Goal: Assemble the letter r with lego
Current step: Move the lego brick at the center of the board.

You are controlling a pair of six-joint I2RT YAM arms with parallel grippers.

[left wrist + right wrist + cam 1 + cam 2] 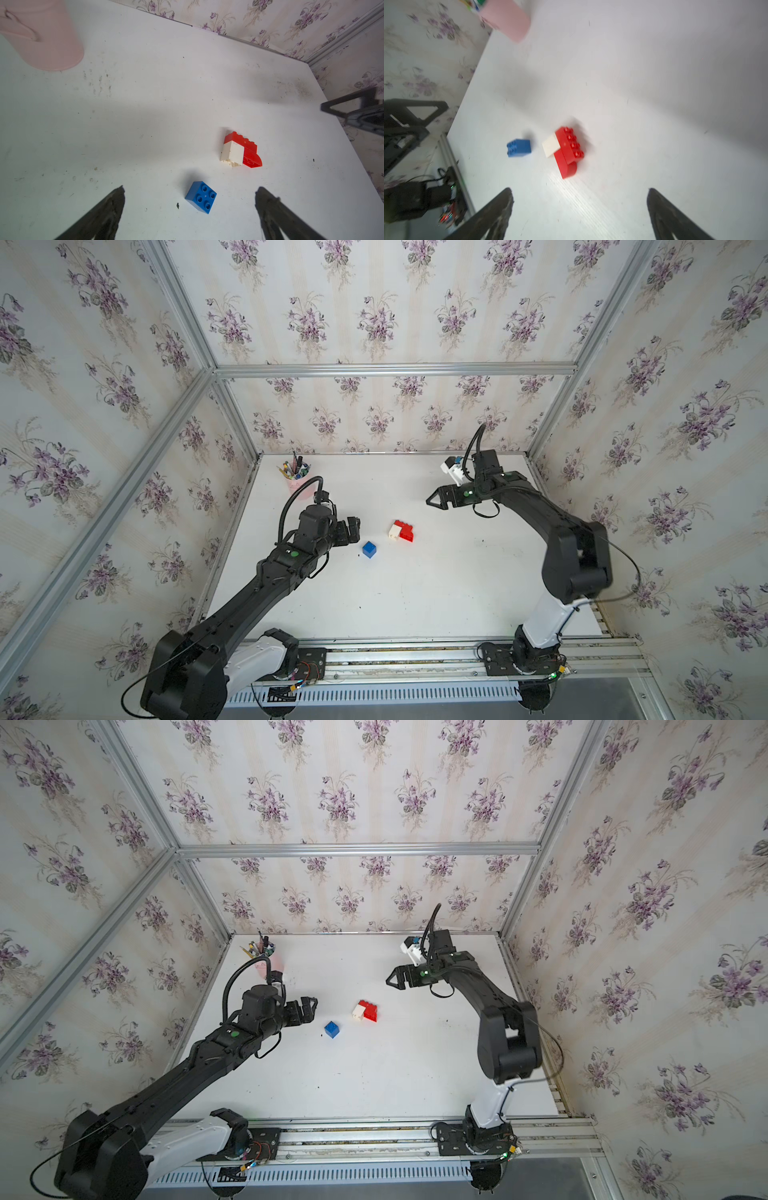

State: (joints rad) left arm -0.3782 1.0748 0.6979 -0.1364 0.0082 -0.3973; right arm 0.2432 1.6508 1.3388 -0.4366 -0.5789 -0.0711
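Beyond left gripper (355,531), pink pen cup (47,37) stands.

pink cup (296,486) far-left, table (415,597) open around bricks (402,531)

A: What stands at the far left corner of the desk (415,593)?
B: A pink cup (300,487), upright, holding pens (294,468).
A: Desk surface condition?
B: White, with scuff marks (97,83) near the cup and several dark specks (177,205).
A: Enclosure?
B: Floral wallpaper (374,323) on three walls, an aluminium frame (395,370) at the joints, and a slotted rail (415,655) along the near edge.
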